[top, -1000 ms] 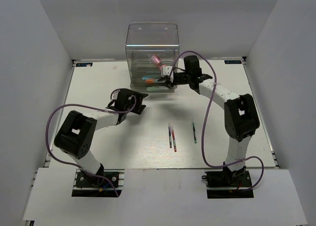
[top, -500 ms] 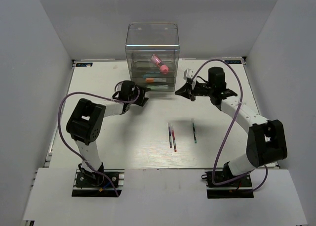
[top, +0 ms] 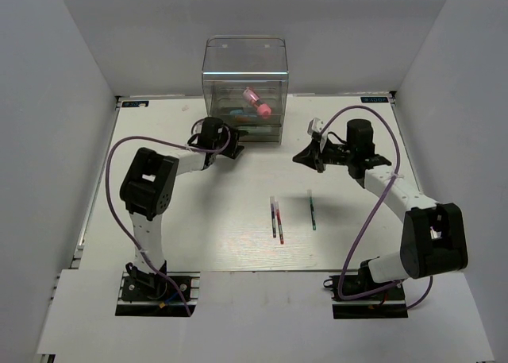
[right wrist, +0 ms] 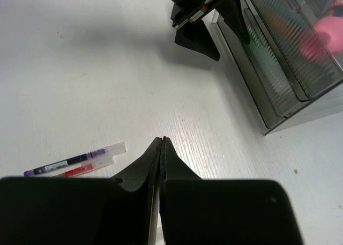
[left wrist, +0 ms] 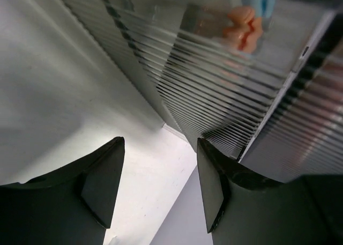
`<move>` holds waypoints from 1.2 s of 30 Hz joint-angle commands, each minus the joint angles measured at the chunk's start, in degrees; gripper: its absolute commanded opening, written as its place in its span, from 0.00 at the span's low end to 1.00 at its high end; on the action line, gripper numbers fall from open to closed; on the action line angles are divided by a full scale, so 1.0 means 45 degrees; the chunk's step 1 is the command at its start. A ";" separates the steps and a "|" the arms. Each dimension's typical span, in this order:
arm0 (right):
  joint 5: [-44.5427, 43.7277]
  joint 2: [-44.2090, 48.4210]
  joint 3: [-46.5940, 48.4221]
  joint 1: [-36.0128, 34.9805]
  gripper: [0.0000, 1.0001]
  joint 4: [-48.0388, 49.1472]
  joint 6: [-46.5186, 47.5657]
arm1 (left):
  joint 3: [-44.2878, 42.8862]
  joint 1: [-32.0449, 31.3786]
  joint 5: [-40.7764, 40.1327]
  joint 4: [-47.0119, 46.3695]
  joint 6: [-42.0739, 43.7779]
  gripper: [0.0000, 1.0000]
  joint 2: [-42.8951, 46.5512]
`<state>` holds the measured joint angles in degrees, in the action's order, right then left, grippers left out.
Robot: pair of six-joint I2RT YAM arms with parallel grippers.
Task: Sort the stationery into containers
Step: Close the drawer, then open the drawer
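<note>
We log the left gripper (left wrist: 158, 187) spread wide, empty, just beside the organiser (top: 244, 61) drawers. Right gripper (right wrist: 162, 147) pinched closed, empty. Pink cylinder (top: 257, 102) in the upper compartment; purple pen (top: 273, 220), red pen (top: 279, 226) and green pen (top: 312, 212) on the table (top: 190, 220).

A white table (top: 198, 220) is sitting boxed in by plain pale walls, with the back wall (top: 254, 13), left wall (top: 48, 125) and right wall (top: 468, 101) rising from its edges. Soft, even light is casting faint shadows across it.
</note>
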<state>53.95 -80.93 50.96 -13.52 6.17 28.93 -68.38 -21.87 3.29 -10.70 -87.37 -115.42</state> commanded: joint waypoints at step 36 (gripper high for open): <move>0.0588 0.0698 -0.1070 0.1070 0.00 -0.0161 0.0056 | -0.0156 -0.0160 -0.1296 -0.3754 0.0158 0.30 -0.1169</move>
<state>54.81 -79.46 46.76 -9.21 5.80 28.91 -69.34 -22.35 -0.05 -23.16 -87.07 -120.99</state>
